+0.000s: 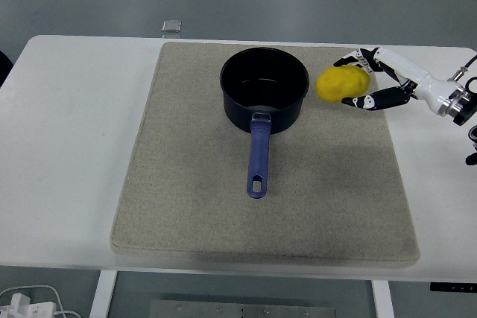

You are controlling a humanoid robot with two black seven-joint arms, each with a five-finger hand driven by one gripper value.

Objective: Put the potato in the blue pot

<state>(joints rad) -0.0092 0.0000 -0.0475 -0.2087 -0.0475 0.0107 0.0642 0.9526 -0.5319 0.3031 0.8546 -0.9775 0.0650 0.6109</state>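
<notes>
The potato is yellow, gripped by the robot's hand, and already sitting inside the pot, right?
Not quite. The head view shows the yellow potato gripped by the right hand, but it is outside the pot, just right of its rim.
</notes>
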